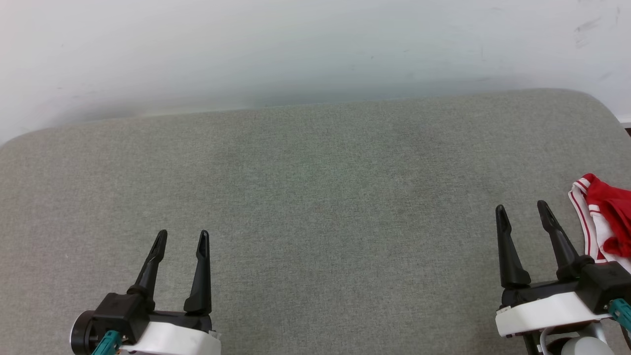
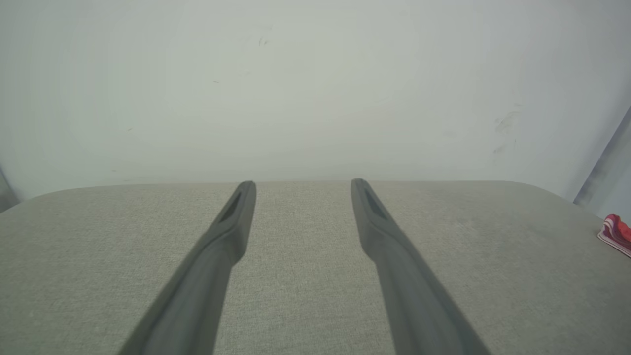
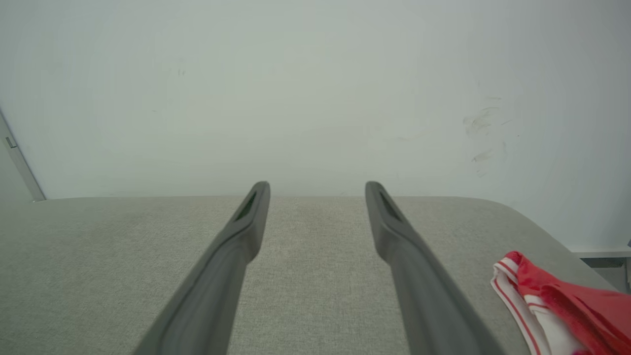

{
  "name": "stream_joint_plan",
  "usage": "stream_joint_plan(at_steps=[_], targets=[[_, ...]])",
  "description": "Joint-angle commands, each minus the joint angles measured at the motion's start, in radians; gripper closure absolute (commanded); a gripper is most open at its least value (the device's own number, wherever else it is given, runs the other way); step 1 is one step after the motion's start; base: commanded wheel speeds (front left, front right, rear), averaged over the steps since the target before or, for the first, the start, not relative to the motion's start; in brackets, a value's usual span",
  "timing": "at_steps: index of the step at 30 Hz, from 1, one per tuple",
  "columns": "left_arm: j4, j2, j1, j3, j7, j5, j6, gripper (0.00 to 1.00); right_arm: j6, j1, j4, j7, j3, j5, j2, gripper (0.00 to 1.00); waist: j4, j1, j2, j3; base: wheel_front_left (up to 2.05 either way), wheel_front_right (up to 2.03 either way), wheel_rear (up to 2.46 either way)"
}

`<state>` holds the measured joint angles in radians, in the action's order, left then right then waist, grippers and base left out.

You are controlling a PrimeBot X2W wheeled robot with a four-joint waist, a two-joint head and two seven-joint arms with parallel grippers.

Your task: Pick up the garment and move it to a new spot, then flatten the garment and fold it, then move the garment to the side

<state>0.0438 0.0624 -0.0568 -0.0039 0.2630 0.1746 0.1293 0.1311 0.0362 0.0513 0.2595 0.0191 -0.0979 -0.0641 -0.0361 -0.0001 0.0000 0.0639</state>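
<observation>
The crumpled red jersey shirt with white, red-striped trim (image 1: 607, 209) lies bunched at the right edge of the grey fabric-covered desk (image 1: 315, 172), just beside and outside the right gripper (image 1: 521, 208), apart from its fingers. The shirt is cut off by the picture's edge, so its front cannot be made out. The right gripper stands open and empty. The left gripper (image 1: 183, 235), well apart from the shirt, is likewise open and empty.

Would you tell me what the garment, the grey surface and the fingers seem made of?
Garment: soft cloth, slightly glossy red with white striped trim; it bunches in folds. Surface: matte grey fabric, a fine weave shows. Fingers: smooth dark matte, probably moulded plastic.
</observation>
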Motion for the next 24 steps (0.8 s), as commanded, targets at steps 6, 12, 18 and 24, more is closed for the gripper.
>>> stream_joint_plan(at_steps=[6,12,18,24], targets=[[-0.016,-0.002,-0.002,0.004,-0.001,0.000,0.000,1.00,0.000,-0.002,0.014,-0.001,-0.001,0.001,0.001,1.00,-0.001,0.0001,0.0000,-0.001,0.00,0.00,0.00],[-0.035,-0.001,0.000,0.002,-0.020,0.100,-0.003,1.00,0.000,-0.005,0.031,-0.019,-0.003,-0.103,-0.002,1.00,0.001,0.0001,0.0000,-0.004,0.00,0.00,0.00],[-0.059,0.006,0.016,0.004,-0.043,0.221,-0.003,1.00,0.000,0.004,0.046,-0.044,-0.001,-0.230,-0.007,1.00,0.003,0.0001,0.0000,-0.006,0.00,0.00,0.00],[-0.082,0.011,0.032,0.005,-0.066,0.334,-0.001,1.00,0.000,0.011,0.059,-0.068,0.001,-0.346,-0.010,1.00,0.004,0.0001,0.0000,-0.009,0.00,0.00,0.00]])
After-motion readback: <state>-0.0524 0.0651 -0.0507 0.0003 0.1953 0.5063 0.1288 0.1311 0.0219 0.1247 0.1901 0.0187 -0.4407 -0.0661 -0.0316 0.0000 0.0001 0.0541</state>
